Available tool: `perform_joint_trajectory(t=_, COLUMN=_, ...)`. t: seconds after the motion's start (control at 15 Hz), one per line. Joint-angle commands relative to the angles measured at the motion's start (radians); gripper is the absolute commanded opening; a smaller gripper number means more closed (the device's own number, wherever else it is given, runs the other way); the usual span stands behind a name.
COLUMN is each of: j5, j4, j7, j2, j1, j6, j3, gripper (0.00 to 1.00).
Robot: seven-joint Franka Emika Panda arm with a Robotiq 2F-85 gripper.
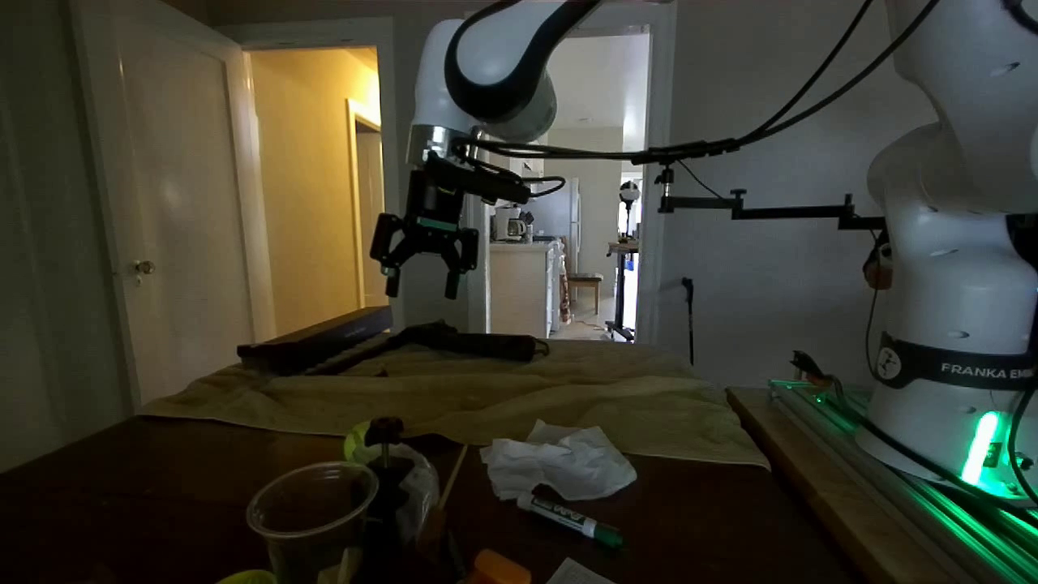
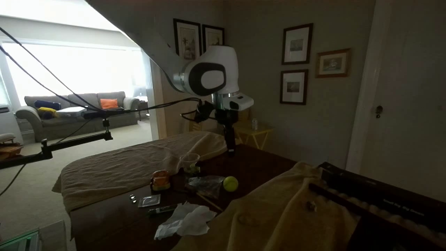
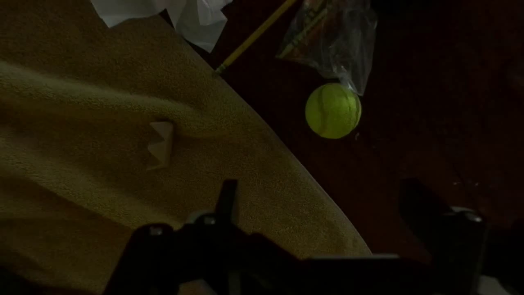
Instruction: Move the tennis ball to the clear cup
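Note:
The yellow-green tennis ball (image 3: 333, 110) lies on the dark table beside a clear plastic bag in the wrist view. It also shows in both exterior views (image 2: 230, 183), partly hidden behind a dark knobbed object in one of them (image 1: 354, 444). The clear cup (image 1: 312, 533) stands upright near the front of the table in an exterior view; its rim also shows faintly behind the clutter (image 2: 190, 158). The cup is outside the wrist view. My gripper (image 1: 422, 285) is open and empty, high above the table. In the wrist view its fingers (image 3: 319, 182) are wide apart, with the ball beyond them.
The plastic bag (image 3: 335, 49) touches the ball, near a thin stick (image 3: 256, 37). A dark knobbed object (image 1: 386, 442) stands by the cup. White tissue (image 1: 559, 464), a marker (image 1: 568, 521) and an orange object (image 2: 161, 180) lie around. A towel (image 2: 271, 216) and long black box (image 2: 376, 198) lie beyond.

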Motion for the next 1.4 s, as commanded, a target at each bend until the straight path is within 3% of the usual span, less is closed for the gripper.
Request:
perform_joint_trajectory(t=0.0, j5=-0.032, j4=0.120, j7=0.028, j2=0.102, j1=0.023, j6=-0.035, j3=-0.044, gripper=1.00)
perform_joint_trajectory(t=0.53, j5=-0.032, j4=0.232, j7=0.122, j2=0.289, j1=0.098, j6=0.084, j3=-0.102, gripper=1.00)
perform_joint_trajectory(t=1.33, j5=-0.012, j4=0.299, j7=0.158, j2=0.428, j1=0.164, j6=0.043, j3=-0.097, gripper=1.00)
